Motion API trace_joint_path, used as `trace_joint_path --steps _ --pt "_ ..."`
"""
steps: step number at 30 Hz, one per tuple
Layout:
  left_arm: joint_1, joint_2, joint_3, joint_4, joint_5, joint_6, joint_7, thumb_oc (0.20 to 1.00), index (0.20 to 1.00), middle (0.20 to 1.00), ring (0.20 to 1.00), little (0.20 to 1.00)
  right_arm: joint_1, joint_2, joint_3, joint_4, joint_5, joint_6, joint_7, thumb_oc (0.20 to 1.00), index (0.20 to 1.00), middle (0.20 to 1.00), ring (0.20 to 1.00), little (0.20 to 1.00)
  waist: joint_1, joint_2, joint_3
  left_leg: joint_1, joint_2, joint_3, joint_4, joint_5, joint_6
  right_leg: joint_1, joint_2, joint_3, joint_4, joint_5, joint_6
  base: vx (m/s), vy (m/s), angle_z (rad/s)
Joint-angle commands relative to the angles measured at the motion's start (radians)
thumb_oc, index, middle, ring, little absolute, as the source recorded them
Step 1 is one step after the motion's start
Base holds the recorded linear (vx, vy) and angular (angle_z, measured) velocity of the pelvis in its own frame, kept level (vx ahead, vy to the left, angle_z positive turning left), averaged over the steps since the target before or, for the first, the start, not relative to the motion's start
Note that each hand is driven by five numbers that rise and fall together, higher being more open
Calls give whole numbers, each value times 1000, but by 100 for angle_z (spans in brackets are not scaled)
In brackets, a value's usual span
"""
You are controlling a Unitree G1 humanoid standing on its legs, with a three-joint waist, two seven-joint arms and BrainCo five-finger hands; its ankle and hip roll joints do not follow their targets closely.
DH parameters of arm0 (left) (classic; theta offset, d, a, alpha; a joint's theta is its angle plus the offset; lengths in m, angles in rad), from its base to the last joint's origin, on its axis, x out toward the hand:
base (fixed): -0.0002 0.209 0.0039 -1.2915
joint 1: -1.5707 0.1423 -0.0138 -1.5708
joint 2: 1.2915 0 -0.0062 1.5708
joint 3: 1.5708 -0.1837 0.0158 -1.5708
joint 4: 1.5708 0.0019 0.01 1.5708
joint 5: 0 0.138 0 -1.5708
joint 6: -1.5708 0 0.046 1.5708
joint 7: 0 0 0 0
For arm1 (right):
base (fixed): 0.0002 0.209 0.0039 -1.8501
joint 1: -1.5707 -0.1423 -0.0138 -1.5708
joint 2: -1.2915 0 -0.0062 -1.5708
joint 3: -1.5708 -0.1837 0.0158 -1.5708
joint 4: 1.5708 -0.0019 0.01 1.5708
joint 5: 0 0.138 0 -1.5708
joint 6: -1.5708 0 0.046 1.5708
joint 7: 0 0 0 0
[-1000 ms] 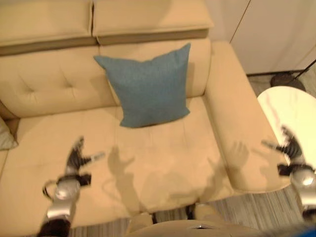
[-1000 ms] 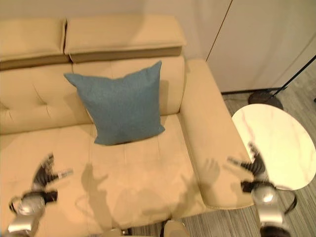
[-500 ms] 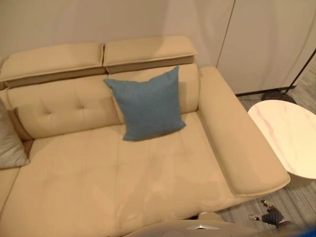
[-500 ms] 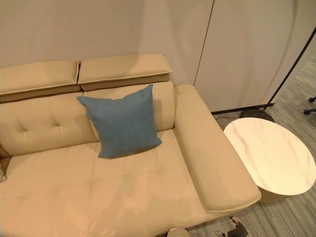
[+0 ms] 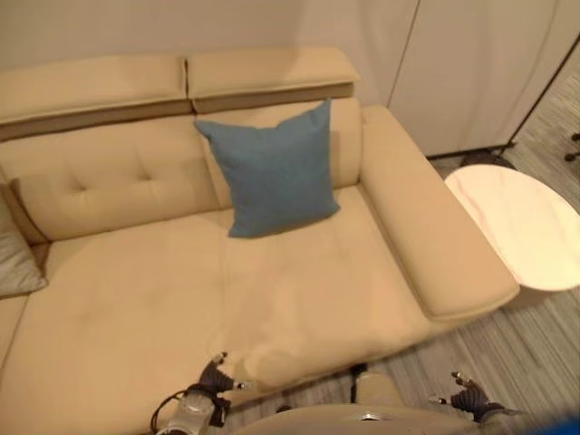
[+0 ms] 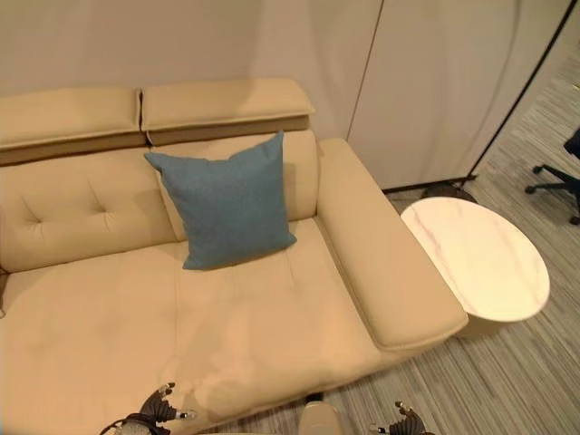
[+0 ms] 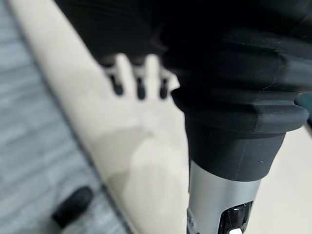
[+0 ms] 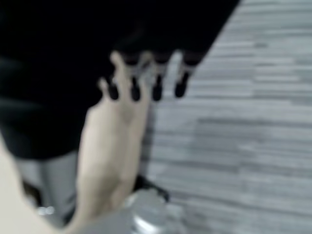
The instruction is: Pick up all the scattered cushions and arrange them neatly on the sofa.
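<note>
Neither hand holds anything, so the work appears to stand between cushions: one is placed and the next has yet to be found. The square blue fabric cushion (image 5: 275, 169) stands upright on the seat of the beige leather sofa (image 5: 136, 299), leaning against the backrest toward the right end, just inside the right armrest; it looks neatly set. A pale grey cushion (image 5: 13, 256) shows partly at the sofa's far left, cut off by the frame, resting on the seat against the backrest; whether it is tidy enough cannot be told. The left hand (image 5: 217, 375) hangs low at the front edge of the seat, its fingers (image 7: 138, 80) straight and spread over the beige surface with nothing in them. The right hand (image 5: 467, 398) hangs off the sofa over the grey striped floor (image 5: 526, 344), near the front right corner, its fingers (image 8: 157, 78) likewise straight and empty. Both hands are well apart from the blue cushion, which lies far back across the seat from them. The next move probably calls for looking round the floor for any remaining cushion, or reaching toward the grey one at the left. An oval white marble side table (image 6: 474, 257) stands beside the right armrest.
</note>
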Motion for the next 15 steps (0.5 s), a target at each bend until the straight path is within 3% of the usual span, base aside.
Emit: trace_joint_path --steps 1,5,6,8,10,15 --pt "-2 19 56 -21 14 -12 18 1000 1000 1000 1000 1000 -74 -33 42 0 -17 -2 -24 1000 1000 1000 1000 1000 64 33 40 20 71 -79 44 -64 -84 26 60 -48 136 -85 -31 -200 59 -3" --pt "3 21 63 9 12 -4 19 1000 1000 1000 1000 1000 -80 -22 43 21 -16 -1 -22 1000 1000 1000 1000 1000 90 38 20 3 84 -84 25 -36 -75 83 68 -30 224 -142 -48 -175 21 -24" --pt "10 25 65 24 21 -3 17 1000 1000 1000 1000 1000 -80 -19 53 30 -26 1 -22 1000 1000 1000 1000 1000 111 28 1 -6 85 -75 20 -28 -80 159 67 -18 186 -151 -38 -157 -63 -3" --pt "16 24 64 28 24 -2 15 1000 1000 1000 1000 1000 -75 -14 52 25 -30 1 -21 1000 1000 1000 1000 1000 120 18 -7 -9 85 -69 10 -21 -86 160 62 -26 166 -147 -43 -73 -59 -20" --pt "15 23 71 62 39 1 25 1000 1000 1000 1000 1000 -80 -10 66 23 -37 0 -28 1000 1000 1000 1000 1000 125 1 -41 -14 98 -46 -21 3 -104 202 78 -39 53 -155 -35 -61 -136 -20" --pt "9 9 65 81 48 4 24 1000 1000 1000 1000 1000 -80 -11 66 46 -34 5 -32 1000 1000 1000 1000 1000 117 5 -55 7 112 -48 -78 45 -121 228 97 -50 9 -166 -44 -39 -60 -7"
